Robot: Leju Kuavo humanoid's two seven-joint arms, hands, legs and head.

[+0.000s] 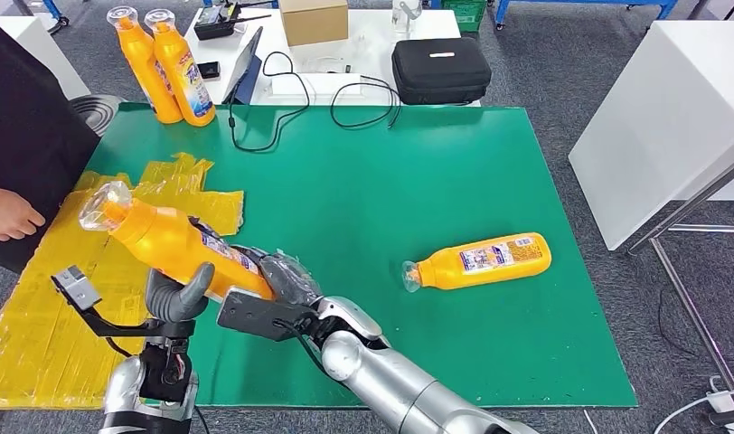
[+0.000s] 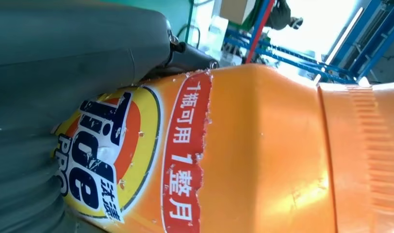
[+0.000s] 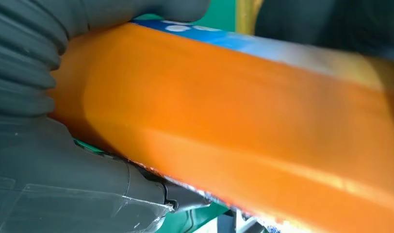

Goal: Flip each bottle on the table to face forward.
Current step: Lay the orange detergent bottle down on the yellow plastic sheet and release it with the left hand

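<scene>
Nearest you, both hands hold one orange bottle [image 1: 169, 242] above the near-left part of the green table [image 1: 363, 181]. Your left hand [image 1: 175, 298] has its thick thumb up against the bottle's side, and your right hand [image 1: 287, 280] wraps the base end. The held bottle tilts with its clear cap up and toward the far left, its base toward the near right, so its long axis runs diagonally. In the left wrist view the printed label [image 2: 112, 155] faces the camera.

You have four bottles in all. A second bottle [image 1: 481, 261] lies flat right of centre, its long axis running left to right, cap to the left, label upward. Two upright bottles [image 1: 164, 63] stand touching at the far-left corner.

Crumpled yellow sheets [image 1: 38, 334] cover the near-left edge. A person's hand [image 1: 9, 215] rests just beside them on the left. The middle and far-right green surface is open. A black case [image 1: 440, 70] and a cardboard box [image 1: 314, 20] sit beyond the far edge.
</scene>
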